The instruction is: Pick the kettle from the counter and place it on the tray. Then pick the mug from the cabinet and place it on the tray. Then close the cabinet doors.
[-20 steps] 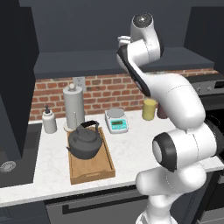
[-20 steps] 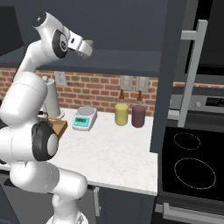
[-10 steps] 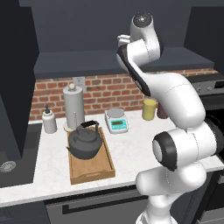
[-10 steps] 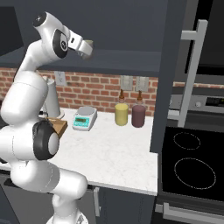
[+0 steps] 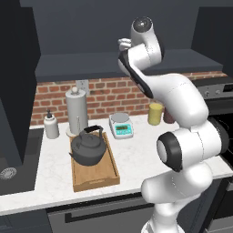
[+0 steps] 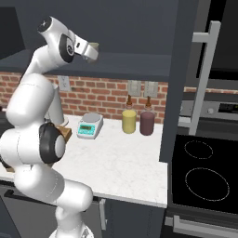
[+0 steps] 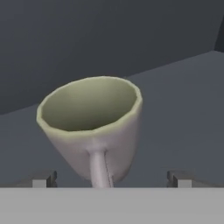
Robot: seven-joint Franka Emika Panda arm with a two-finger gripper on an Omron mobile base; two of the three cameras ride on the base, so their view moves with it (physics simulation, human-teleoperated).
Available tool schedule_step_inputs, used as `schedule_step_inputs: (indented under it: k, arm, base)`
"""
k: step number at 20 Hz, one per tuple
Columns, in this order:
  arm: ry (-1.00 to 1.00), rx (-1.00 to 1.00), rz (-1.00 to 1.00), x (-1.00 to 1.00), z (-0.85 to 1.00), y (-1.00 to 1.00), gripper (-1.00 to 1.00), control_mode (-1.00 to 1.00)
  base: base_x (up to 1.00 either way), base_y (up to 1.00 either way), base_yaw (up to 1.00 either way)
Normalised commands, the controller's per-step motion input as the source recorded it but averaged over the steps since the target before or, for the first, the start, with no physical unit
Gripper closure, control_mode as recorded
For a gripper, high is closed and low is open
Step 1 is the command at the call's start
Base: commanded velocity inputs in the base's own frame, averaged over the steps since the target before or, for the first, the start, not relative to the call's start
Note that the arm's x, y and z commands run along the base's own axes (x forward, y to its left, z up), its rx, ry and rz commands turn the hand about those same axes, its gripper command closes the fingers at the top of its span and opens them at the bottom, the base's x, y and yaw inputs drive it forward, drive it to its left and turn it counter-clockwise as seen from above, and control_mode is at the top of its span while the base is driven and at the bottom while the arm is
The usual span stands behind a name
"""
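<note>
The grey-green mug (image 7: 94,127) stands on the dark cabinet shelf (image 7: 183,96), its handle turned toward the hand. My gripper (image 7: 110,180) is open, with one fingertip (image 7: 43,180) on each side of the mug's base and a gap to its wall. From the right base view the gripper (image 6: 88,50) reaches into the cabinet at the mug (image 6: 95,46). The dark grey kettle (image 5: 89,148) sits on the wooden tray (image 5: 96,176) on the white counter (image 5: 136,154). Both cabinet doors (image 6: 186,79) (image 5: 13,82) hang open.
A paper towel roll, a soap bottle (image 5: 51,126) and a small scale (image 5: 121,125) stand behind the tray. Yellow (image 6: 128,121) and maroon (image 6: 147,123) bottles sit by the brick wall. A black cooktop (image 6: 204,174) lies right of the counter.
The hand has crept slightly further into the cabinet toward the mug. The jaws have stayed open; kettle and tray have not moved.
</note>
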Motion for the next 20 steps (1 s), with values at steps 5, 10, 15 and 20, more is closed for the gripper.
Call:
schedule_step_inputs:
  k: [5, 10, 15, 20]
  arm:
    - [-0.03, 0.0, 0.0, 0.17, -0.01, 0.07, -1.0, -1.0]
    - [-0.01, 0.0, -0.03, 0.0, 0.0, 0.0, -1.0, -1.0]
    - [-0.01, 0.0, -0.09, 0.0, 0.0, 0.0, 1.0, -1.0]
    - [0.0, 0.0, -0.11, 0.05, -0.06, 0.0, 1.0, -1.0]
  base:
    - [0.0, 0.0, 0.0]
    - [0.0, 0.0, 0.0]
    - [0.0, 0.0, 0.0]
    - [0.0, 0.0, 0.0]
